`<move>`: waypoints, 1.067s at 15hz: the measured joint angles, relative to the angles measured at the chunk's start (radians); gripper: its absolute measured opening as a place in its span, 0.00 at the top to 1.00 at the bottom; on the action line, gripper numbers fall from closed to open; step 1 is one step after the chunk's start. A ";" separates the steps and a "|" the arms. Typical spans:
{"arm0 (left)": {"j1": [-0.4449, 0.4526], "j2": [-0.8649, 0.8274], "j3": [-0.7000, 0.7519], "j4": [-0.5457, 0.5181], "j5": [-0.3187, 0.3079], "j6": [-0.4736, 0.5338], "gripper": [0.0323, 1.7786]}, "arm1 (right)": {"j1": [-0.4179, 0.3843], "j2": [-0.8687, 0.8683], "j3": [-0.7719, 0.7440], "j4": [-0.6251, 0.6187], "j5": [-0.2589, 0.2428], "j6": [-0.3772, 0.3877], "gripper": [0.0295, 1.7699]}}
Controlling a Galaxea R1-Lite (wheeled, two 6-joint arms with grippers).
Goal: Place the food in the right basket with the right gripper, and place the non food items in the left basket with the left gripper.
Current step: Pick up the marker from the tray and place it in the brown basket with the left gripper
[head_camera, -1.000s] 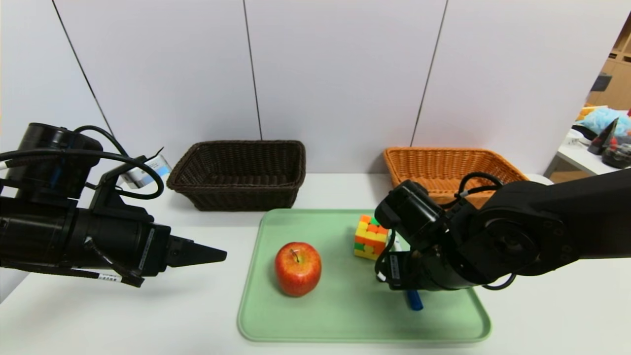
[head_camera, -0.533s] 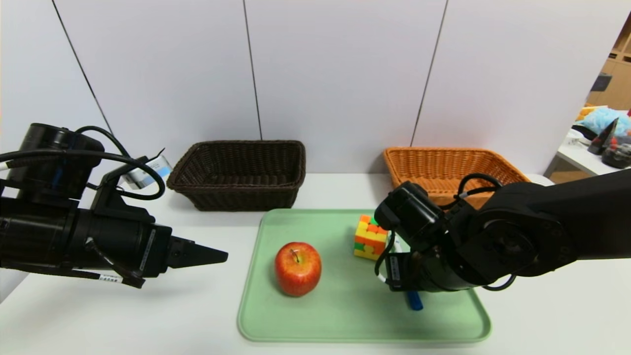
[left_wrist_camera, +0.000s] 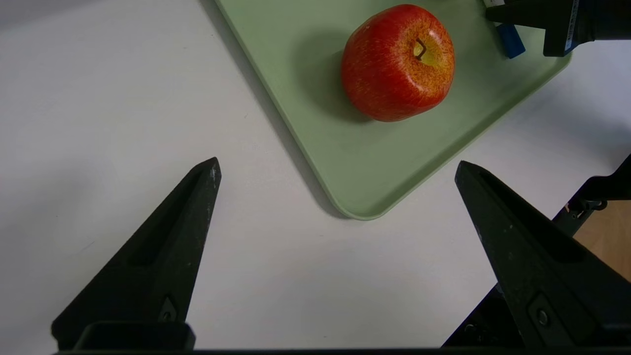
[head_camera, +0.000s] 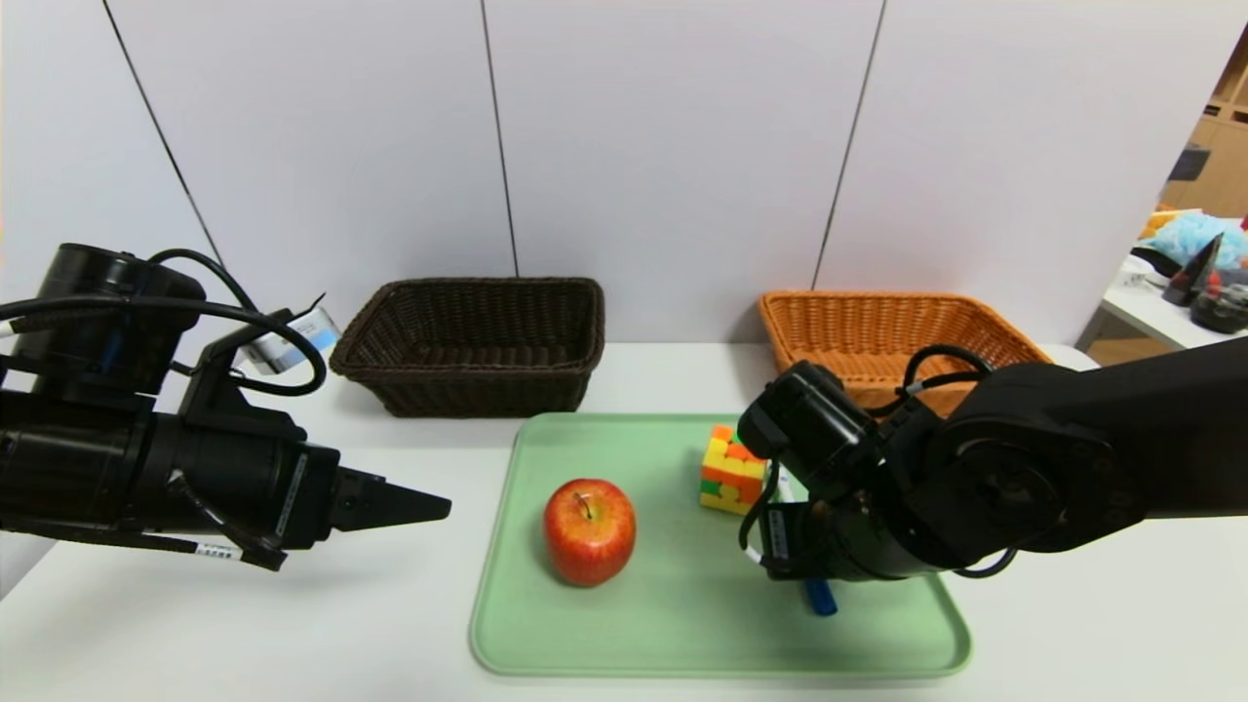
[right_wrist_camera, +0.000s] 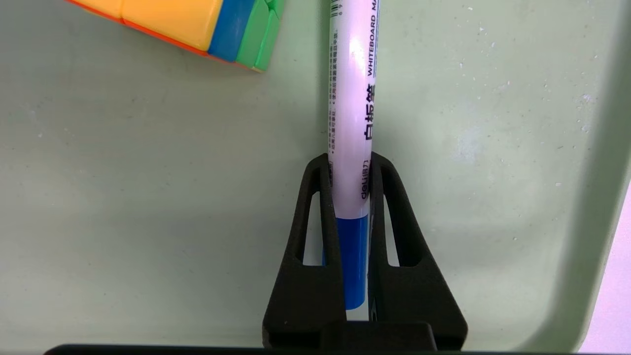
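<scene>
The marker (right_wrist_camera: 351, 123) has a slim, pale white barrel printed with black lettering and a smooth blue cap; it lies in the green tray (head_camera: 643, 624), toward the tray's right side. The right gripper (right_wrist_camera: 350, 158) is over that side of the tray, its fingers clenched on the marker near where barrel meets cap. In the tray, just beside the marker, sits the puzzle cube (head_camera: 731, 471), its squares yellow, orange, green and, in the wrist view, blue. The apple (head_camera: 589, 531), round and glossy red with yellowish streaks and a short stem, stands in the tray's left part. Left of the tray hangs the left gripper (left_wrist_camera: 337, 160), spread wide and holding nothing. Behind the tray are the dark brown basket (head_camera: 478, 390), toward its left, and the orange-tan basket (head_camera: 877, 310), toward its right; the latter's near side is partly hidden by the arm, so its whole inside is hard to judge.
</scene>
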 joint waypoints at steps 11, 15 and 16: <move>0.000 -0.021 0.000 -0.001 0.003 -0.008 0.05 | -0.049 -0.225 -0.014 -0.061 -0.024 -0.085 0.91; 0.001 -0.029 -0.001 -0.001 0.007 -0.011 0.05 | -0.048 -0.228 -0.020 -0.282 -0.022 -0.238 0.91; 0.001 -0.031 -0.001 -0.001 0.007 -0.014 0.05 | -0.047 -0.217 -0.024 -0.346 -0.020 -0.284 0.91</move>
